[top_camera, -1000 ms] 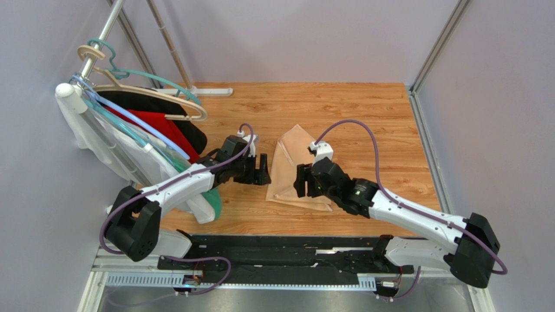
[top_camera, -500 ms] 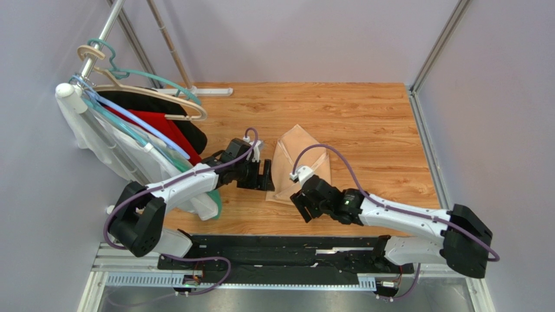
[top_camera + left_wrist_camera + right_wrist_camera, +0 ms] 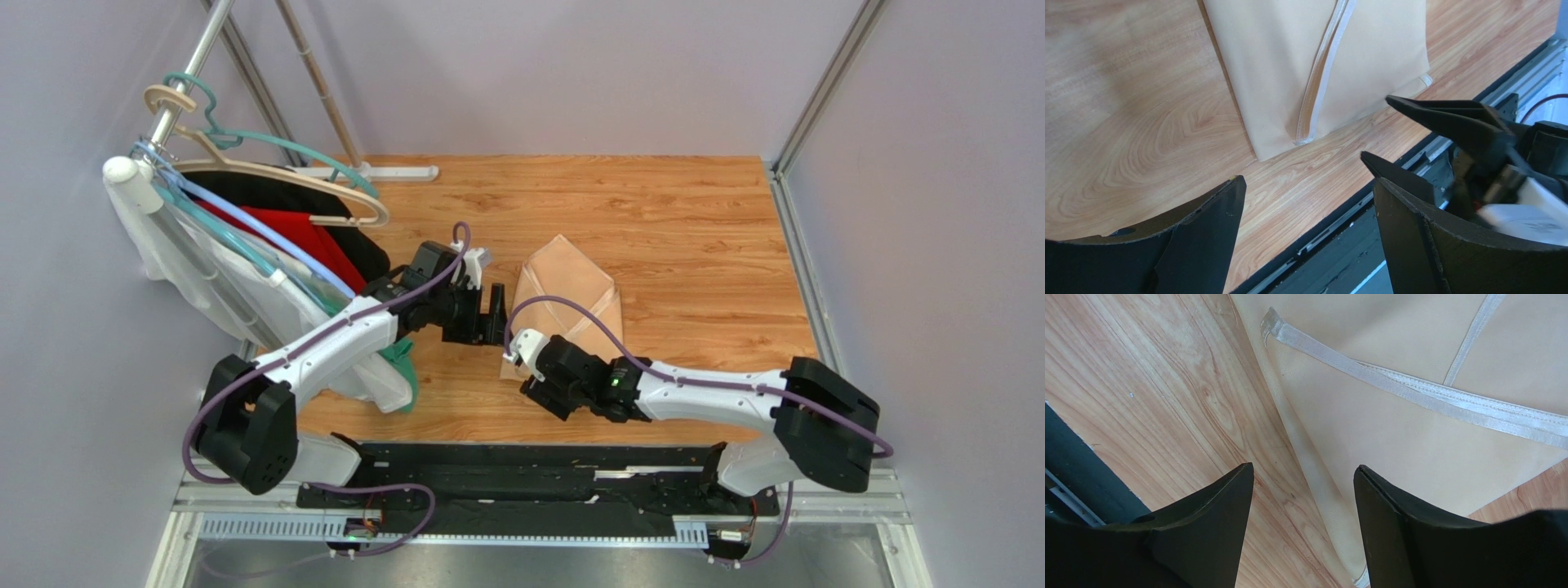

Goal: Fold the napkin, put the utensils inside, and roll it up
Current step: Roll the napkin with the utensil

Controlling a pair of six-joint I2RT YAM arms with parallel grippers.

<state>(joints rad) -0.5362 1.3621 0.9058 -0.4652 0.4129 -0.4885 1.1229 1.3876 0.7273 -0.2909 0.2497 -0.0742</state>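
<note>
Peach napkin [image 3: 574, 272] unmoved, right fingers [image 3: 1401, 539] now over near corner

No writing, label, brand, number or sign can be read in any of the views.
</note>
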